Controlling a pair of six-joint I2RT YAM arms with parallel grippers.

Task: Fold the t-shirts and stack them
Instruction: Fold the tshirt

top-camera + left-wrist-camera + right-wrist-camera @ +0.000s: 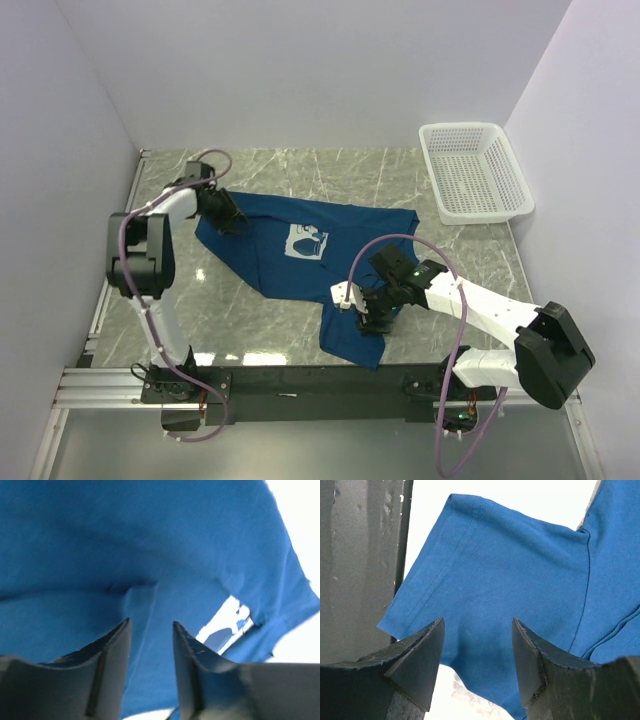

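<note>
The dark blue t-shirt (290,268) lies spread but rumpled on the grey marble table (270,165), chest side up, with the pale square print (307,242) showing near its middle; one end reaches toward the far left and the other toward the near edge. The left gripper (226,212) sits at the shirt's far-left edge; in its wrist view the left gripper (151,625) has its jaws only narrowly apart with a raised fold of blue cloth below them, creases running out from that spot. The right gripper (374,320) is over the near part of the shirt; in its wrist view the right gripper (477,621) has its jaws spread wide and holds nothing, with a short sleeve (485,570) and its stitched hem lying flat below; whether the fingertips touch the cloth cannot be told. A white mesh basket (470,180) stands at the far right corner, well apart from the shirt.
</note>
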